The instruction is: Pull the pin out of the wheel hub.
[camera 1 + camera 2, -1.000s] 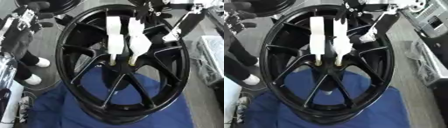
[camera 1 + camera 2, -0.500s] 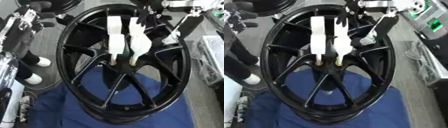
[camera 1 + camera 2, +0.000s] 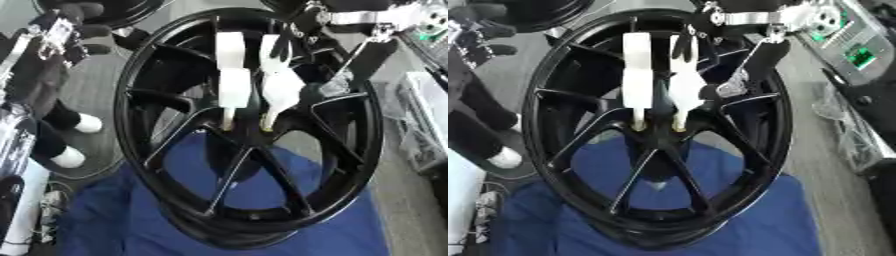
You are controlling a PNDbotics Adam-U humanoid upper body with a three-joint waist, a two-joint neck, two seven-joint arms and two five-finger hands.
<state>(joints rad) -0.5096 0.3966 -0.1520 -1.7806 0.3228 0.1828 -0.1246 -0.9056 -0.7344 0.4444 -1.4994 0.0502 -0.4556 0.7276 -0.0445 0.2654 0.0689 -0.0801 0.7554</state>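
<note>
Wheel hub: black, standing on blue cloth.
Pins: two white, both still seated just above hub centre.
Right hand: at right pin's top; grip cannot be told.
Change: right hand has lowered; pulling not begun.

Wheel: glossy black metal, smooth spokes | pins: matt white plastic with brass-coloured metal tips | cloth at 6 o'clock: soft matt blue fabric | floor at 9 o'clock: dull grey.
</note>
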